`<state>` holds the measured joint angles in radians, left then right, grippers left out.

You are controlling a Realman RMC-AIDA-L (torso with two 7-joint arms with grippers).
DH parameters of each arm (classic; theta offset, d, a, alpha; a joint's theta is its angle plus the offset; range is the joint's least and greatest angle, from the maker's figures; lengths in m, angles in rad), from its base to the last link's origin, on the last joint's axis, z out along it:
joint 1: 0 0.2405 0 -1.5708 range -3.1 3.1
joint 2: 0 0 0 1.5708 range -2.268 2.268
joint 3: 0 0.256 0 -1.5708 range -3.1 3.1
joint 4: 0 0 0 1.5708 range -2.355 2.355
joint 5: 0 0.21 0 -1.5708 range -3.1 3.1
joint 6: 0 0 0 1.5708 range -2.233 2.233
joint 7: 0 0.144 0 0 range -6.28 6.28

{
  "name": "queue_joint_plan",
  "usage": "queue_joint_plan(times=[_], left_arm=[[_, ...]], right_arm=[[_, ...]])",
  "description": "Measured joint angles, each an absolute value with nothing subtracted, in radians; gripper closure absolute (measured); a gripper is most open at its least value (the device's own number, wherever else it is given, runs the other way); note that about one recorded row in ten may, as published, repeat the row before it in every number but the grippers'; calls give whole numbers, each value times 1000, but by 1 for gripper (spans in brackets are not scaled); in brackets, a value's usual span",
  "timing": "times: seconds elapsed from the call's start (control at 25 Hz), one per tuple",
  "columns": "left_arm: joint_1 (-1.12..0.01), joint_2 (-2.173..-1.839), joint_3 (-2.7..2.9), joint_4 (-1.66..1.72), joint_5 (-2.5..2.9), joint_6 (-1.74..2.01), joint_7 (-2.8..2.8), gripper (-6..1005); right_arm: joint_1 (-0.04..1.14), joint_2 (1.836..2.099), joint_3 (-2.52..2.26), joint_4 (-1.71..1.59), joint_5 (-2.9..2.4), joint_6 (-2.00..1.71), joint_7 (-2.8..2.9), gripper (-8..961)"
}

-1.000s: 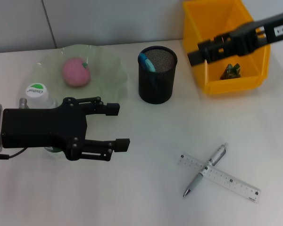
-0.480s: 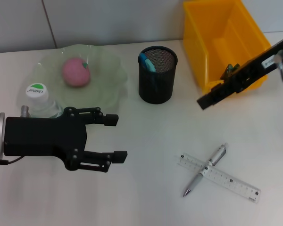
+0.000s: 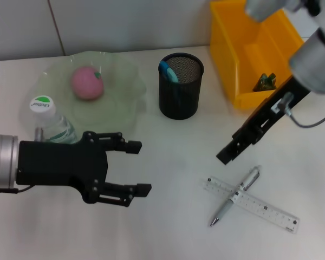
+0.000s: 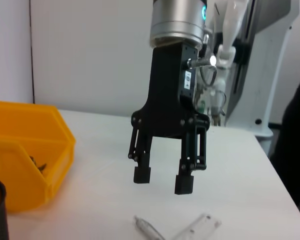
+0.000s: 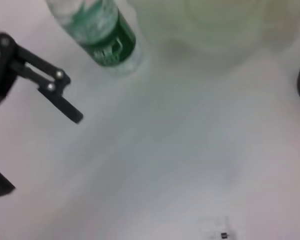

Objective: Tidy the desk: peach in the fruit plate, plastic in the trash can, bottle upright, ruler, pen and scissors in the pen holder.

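White bench (image 3: 168, 227) carries what is left: the ruler (image 3: 251, 204) and the pen (image 3: 236, 195) lie crossed at about 5 o'clock from the black mesh pen holder (image 3: 181, 93), the pen lying over the ruler. The peach (image 3: 87, 83) already sits in the green fruit plate (image 3: 124, 86), the bottle (image 3: 51, 120) stands upright at the plate's 7 o'clock edge, a crumpled scrap lies in the yellow trash can (image 3: 244, 49), and a blue handle pokes from the holder. So the step in hand looks like the pen-or-ruler pickup. The right gripper (image 4: 163, 180) hangs just above the pair, at their 11 o'clock, jaws spread with nothing between them. The next move likely calls for a straight descent onto the pen, closing across its barrel without nudging the ruler. The left gripper (image 3: 131, 167), jaws spread and empty, hovers near the bottle at 8 o'clock from the holder. Open bench lies between the two arms, leaving room to carry towards the holder; the trash can wall stands close at 1 o'clock.
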<state>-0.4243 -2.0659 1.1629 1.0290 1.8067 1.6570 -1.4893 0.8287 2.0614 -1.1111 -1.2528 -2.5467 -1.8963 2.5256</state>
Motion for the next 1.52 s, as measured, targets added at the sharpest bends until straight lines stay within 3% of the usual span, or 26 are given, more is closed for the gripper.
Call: queue_joint_plan(times=[0.16, 1.52], left_arm=[[-425, -2066, 1172, 1012, 1838, 1651, -1477, 160], [-382, -2068, 1156, 911, 1833, 1650, -1373, 161]], right_arm=[[827, 2080, -1187, -1258, -2569, -1864, 2541, 232], [779, 2085, -1615, -1159, -2585, -1584, 2615, 231]])
